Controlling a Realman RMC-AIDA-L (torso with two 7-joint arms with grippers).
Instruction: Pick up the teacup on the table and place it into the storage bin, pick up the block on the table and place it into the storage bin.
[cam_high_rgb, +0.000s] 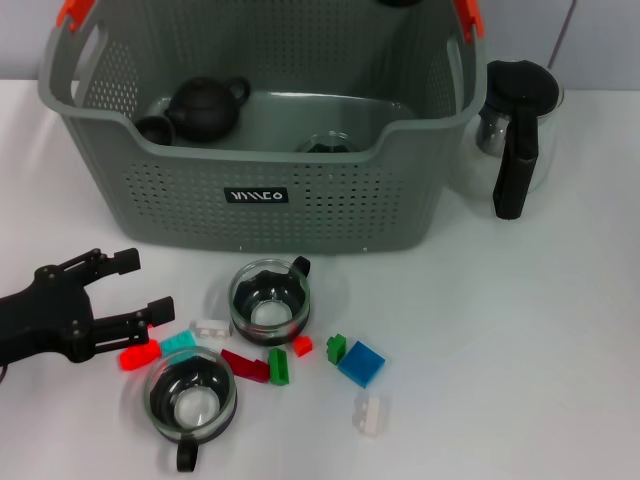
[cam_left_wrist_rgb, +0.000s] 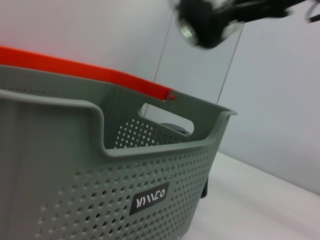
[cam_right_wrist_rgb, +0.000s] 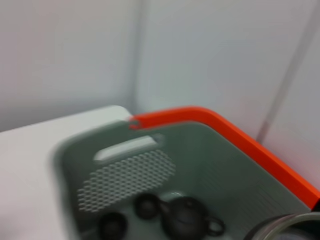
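Red block (cam_high_rgb: 139, 355) below left gripper (cam_high_rgb: 142, 288), open

Grey perforated plastic storage bin (cam_right_wrist_rgb: 150, 175) with orange handle clip (cam_right_wrist_rgb: 235, 137) seen from above, holding a dark round teapot (cam_right_wrist_rgb: 187, 217) and two small dark cups (cam_right_wrist_rgb: 130, 215) (a glass rim (cam_right_wrist_rgb: 287, 227) shows at one corner).
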